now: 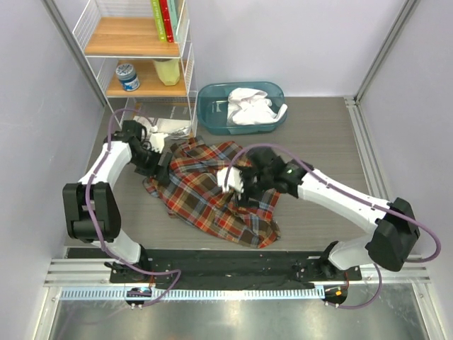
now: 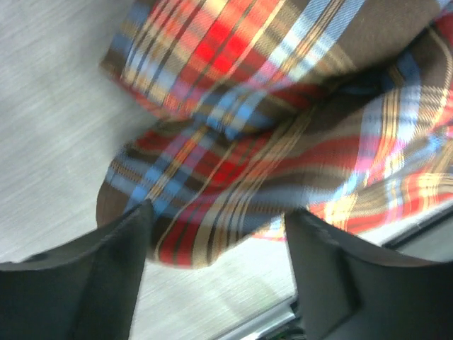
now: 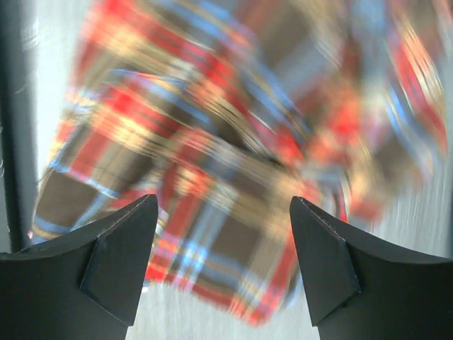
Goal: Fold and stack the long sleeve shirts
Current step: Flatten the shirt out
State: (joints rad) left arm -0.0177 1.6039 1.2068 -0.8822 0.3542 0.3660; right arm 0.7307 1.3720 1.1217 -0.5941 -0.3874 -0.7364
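A grey, ribbed desk [image 1: 318, 134] carries two long-sleeve shirts. One crumpled plaid flannel shirt [image 1: 212, 198] lies at centre, and one plain white shirt [image 1: 251, 108] is bunched in the oval teal tub [image 1: 211, 110] at upper centre. The left fingers [image 2: 113, 276] and right fingers [image 3: 117, 262] are both spread apart, with soft plaid weave showing between them.

A white wire shelf unit [image 1: 134, 35] with wooden boards stands at the far left corner of the grey surface [image 1: 318, 134]. Green and red books [image 1: 164, 18] stand upright on its upper board, and a blue and white can [image 1: 128, 76] sits beside a pale yellow container [image 1: 168, 71] on the board below. Just right of the unit, against the back wall, sits a teal plastic bin [image 1: 212, 113].
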